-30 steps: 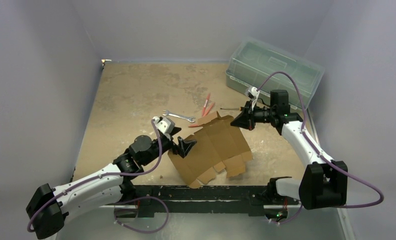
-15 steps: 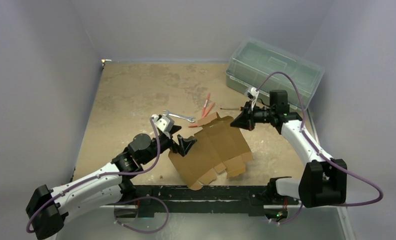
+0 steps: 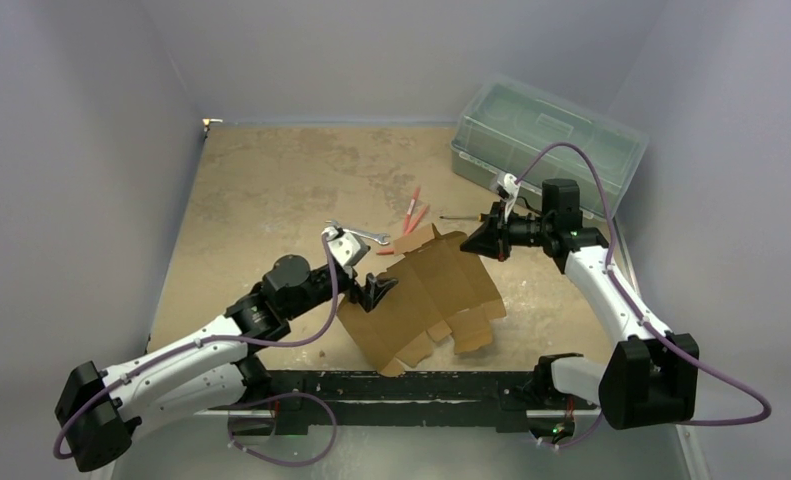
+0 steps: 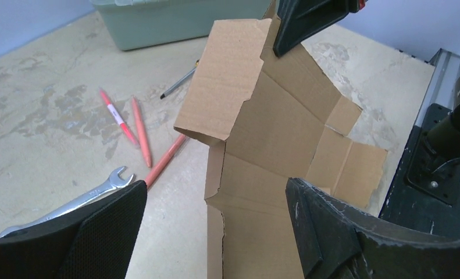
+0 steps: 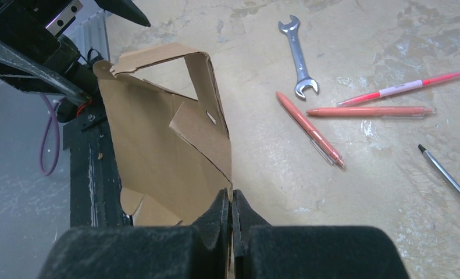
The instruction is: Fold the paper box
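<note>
The paper box point(image 3: 431, 295) is a brown cardboard sheet, partly raised off the table, with its near flaps lying flat by the front edge. My right gripper point(image 3: 481, 243) is shut on its far upper corner and holds that end up. The right wrist view shows the two fingers pinched on the thin cardboard edge point(image 5: 231, 195). My left gripper point(image 3: 376, 290) stands wide open at the sheet's left edge. In the left wrist view the box point(image 4: 274, 128) rises between the two spread fingers point(image 4: 105, 226), with a bent flap at its top.
A translucent green lidded bin point(image 3: 546, 140) stands at the back right. A silver wrench point(image 3: 361, 235), orange pens point(image 3: 414, 212) and a screwdriver lie just behind the box. The black base rail point(image 3: 421, 385) runs along the near edge.
My left arm has risen a little and turned its open gripper at the sheet's left edge. The right gripper and the box have hardly moved.
</note>
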Robot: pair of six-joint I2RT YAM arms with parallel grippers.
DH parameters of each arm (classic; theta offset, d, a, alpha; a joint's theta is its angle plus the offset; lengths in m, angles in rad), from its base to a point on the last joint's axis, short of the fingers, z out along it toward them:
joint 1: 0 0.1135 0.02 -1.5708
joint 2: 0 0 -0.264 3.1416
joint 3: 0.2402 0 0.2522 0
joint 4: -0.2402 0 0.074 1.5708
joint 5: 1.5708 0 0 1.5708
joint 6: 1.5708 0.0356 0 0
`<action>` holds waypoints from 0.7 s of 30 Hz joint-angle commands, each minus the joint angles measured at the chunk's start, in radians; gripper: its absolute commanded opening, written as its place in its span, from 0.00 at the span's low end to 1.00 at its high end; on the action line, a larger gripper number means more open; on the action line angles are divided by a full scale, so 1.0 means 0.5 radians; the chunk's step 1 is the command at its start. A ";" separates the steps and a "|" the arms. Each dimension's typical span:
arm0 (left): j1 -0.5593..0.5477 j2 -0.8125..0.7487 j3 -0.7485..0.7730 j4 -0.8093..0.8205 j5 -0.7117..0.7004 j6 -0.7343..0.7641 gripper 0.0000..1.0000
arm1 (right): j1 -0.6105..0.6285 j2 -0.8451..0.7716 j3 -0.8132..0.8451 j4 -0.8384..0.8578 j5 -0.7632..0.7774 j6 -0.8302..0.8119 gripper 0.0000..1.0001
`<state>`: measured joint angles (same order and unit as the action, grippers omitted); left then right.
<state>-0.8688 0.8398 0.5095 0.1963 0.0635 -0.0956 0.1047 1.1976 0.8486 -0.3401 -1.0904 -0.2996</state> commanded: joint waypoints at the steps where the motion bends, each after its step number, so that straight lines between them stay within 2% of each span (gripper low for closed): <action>1: 0.001 -0.137 -0.161 0.258 0.025 0.079 0.88 | 0.008 -0.024 0.039 0.028 -0.004 -0.017 0.00; 7: 0.001 -0.224 -0.375 0.546 -0.020 0.099 0.88 | 0.008 0.009 0.045 0.031 -0.077 0.008 0.00; 16: 0.001 -0.083 -0.362 0.730 -0.023 -0.097 0.74 | 0.008 0.007 0.042 0.033 -0.060 0.015 0.00; 21: 0.001 -0.050 -0.295 0.702 -0.040 -0.187 0.68 | 0.006 0.010 0.042 0.038 -0.053 0.019 0.00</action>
<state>-0.8688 0.8093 0.3286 0.4900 0.0467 -0.1307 0.1047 1.2053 0.8486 -0.3397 -1.0950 -0.2962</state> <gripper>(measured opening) 0.713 0.008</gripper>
